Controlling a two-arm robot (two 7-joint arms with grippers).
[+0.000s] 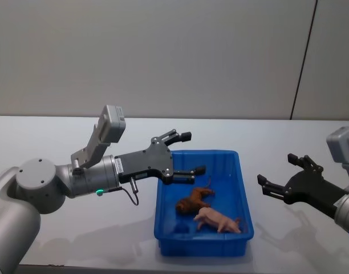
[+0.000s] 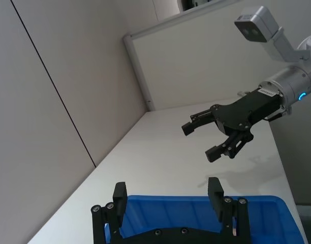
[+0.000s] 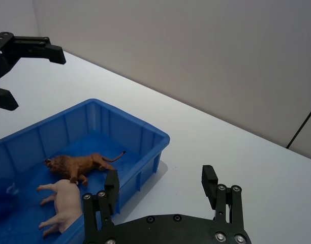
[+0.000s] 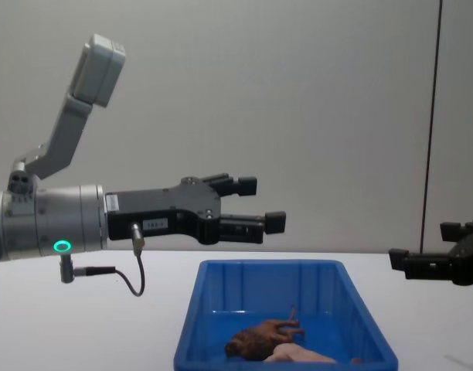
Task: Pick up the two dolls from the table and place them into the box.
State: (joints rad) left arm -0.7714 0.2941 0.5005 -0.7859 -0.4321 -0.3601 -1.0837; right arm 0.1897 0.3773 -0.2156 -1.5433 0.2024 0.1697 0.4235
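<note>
The black two-fingered left gripper (image 1: 190, 153) reaches forward from its grey arm, fingers spread wide. The black right gripper (image 1: 281, 171) hovers opposite, likewise spread, both raised.

box (image 1: 244, 201): glossy blue plastic | lion (image 1: 194, 200): matt brown | table (image 1: 49, 142): smooth matt white

Four cameras, one bench, with the box common to all.

The head view looks down from above onto the bench (image 1: 60, 228), with the blue box (image 1: 243, 188) at lower centre. The chest view sits low and looks level across, the box (image 4: 260, 270) at bottom centre. The left wrist view, close over the box rim (image 2: 196, 201), faces the right pincer (image 2: 206, 140) at upper right. The right wrist view looks back over the box (image 3: 140, 129), with the left pincer (image 3: 31, 73) at upper left.
</note>
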